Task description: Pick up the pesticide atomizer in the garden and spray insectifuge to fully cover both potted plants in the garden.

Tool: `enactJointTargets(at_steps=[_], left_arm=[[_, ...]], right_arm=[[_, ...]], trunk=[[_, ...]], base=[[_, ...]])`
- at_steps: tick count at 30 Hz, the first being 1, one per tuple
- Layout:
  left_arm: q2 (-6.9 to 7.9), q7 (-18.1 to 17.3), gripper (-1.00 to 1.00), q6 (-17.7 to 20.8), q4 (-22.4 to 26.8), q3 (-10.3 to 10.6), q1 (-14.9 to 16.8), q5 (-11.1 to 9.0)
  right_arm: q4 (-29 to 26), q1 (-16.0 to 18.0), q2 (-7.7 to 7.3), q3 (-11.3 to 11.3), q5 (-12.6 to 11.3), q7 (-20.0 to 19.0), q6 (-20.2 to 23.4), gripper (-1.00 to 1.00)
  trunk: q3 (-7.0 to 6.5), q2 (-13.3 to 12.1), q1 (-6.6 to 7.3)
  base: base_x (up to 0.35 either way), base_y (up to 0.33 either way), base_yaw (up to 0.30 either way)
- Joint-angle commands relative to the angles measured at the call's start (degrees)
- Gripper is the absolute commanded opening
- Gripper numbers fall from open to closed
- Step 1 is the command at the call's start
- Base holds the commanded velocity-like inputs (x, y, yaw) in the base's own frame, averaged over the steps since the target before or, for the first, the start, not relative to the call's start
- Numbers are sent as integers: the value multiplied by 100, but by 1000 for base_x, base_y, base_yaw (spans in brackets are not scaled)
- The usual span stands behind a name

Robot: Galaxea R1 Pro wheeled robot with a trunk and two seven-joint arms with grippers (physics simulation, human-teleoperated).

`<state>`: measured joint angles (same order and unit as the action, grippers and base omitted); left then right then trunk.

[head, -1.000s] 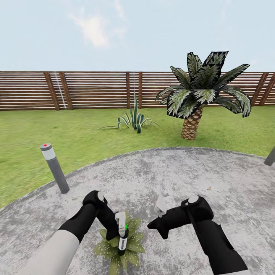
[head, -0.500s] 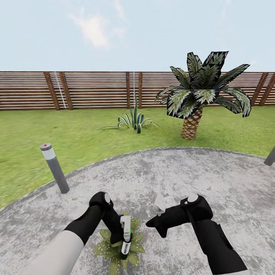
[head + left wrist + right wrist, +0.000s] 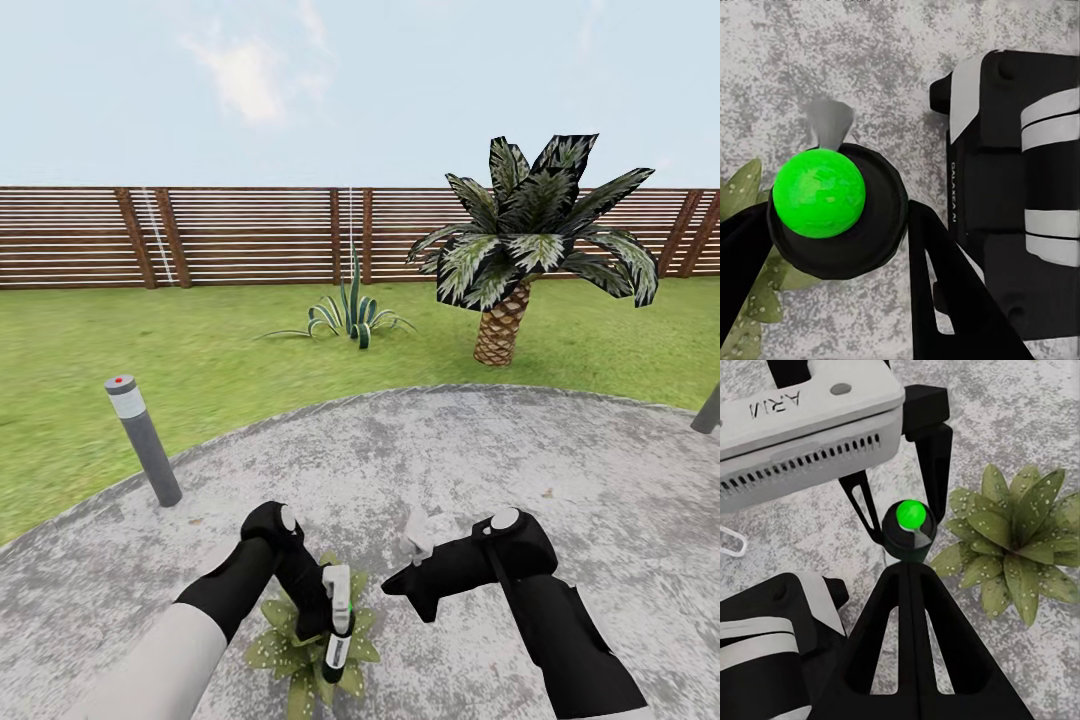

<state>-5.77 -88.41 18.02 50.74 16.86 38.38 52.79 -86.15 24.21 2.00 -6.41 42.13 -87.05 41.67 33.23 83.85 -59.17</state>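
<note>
Paving of a round grey patio (image 3: 520, 450) underfoot in the head view, with green lawn (image 3: 200, 350) beyond it and a slatted brown fence (image 3: 250, 235) behind. On the lawn a palm (image 3: 530, 240) and a spiky agave (image 3: 350, 315); at the patio's edge a grey bollard lamp (image 3: 140, 435). Low in that view, the left fingers (image 3: 318, 612) pinching the pesticide atomizer (image 3: 338, 620), held upright beside one potted plant (image 3: 285, 650), with the right arm (image 3: 520, 570) just beside and apart from it. From the left wrist, the atomizer's black top with a green ball (image 3: 821, 193) clamped between the two black fingers (image 3: 945, 292), speckled leaves of the potted plant (image 3: 750, 300) beside it on the grey paving, and the right arm's black and white casing (image 3: 1020, 187) close by. From the right wrist, right fingers (image 3: 900, 652) pressed together with nothing between them, pointing at the atomizer (image 3: 910, 529) gripped by the left fingers (image 3: 937, 450); just beside, the potted plant (image 3: 1020, 540) with whitish specks of insectifuge (image 3: 1039, 502) dotted over its leaves.
</note>
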Motion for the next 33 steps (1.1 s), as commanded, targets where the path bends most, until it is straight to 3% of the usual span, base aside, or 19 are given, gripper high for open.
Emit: enactJointTargets(at_steps=[1,7,12,33], left_arm=[[-5,-34,-100,64,6,2,3,26],[-76,-39,-100,70,39,24,3,14],[-118,-45,-100,78,41,281,4,12],[-134,-60,-100,149,246,448,107,-8]], right_arm=[[-7,5,4,1,50,-49,60,-100],[-7,5,3,-1,50,-51,60,-100],[-7,5,2,2,50,-50,60,-100],[-7,5,2,1,55,-58,60,-100]], trunk=[[6,3,0],[6,3,0],[6,3,0],[6,3,0]], base=[[0,0,0],[0,0,0],[0,0,0],[0,0,0]])
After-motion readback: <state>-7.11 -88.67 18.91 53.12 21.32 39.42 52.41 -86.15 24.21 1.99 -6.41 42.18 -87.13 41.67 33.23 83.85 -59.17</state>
